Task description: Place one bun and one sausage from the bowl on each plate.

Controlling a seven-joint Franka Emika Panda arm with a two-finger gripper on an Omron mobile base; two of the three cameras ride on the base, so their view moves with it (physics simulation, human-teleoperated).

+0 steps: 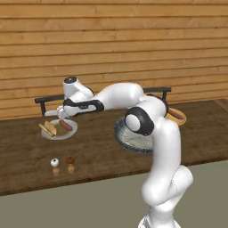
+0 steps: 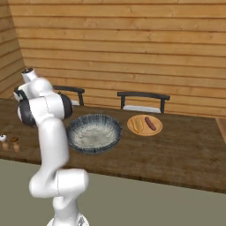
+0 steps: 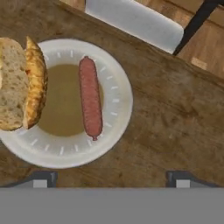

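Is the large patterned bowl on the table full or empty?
Empty. In the right base view the bowl shows only its pale speckled inside, with no bun or sausage left in it.

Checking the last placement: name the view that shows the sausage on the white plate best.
The hand view: the sausage lies unobstructed on the white plate, beside the bun. The left base view shows it small, under the gripper.

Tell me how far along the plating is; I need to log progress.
Both plates look served: the white plate holds a bun and sausage, and the tan plate holds its own pair. The bowl looks empty. The gripper hovers above the white plate, jaws open, holding nothing. Nothing seems left but pulling away.
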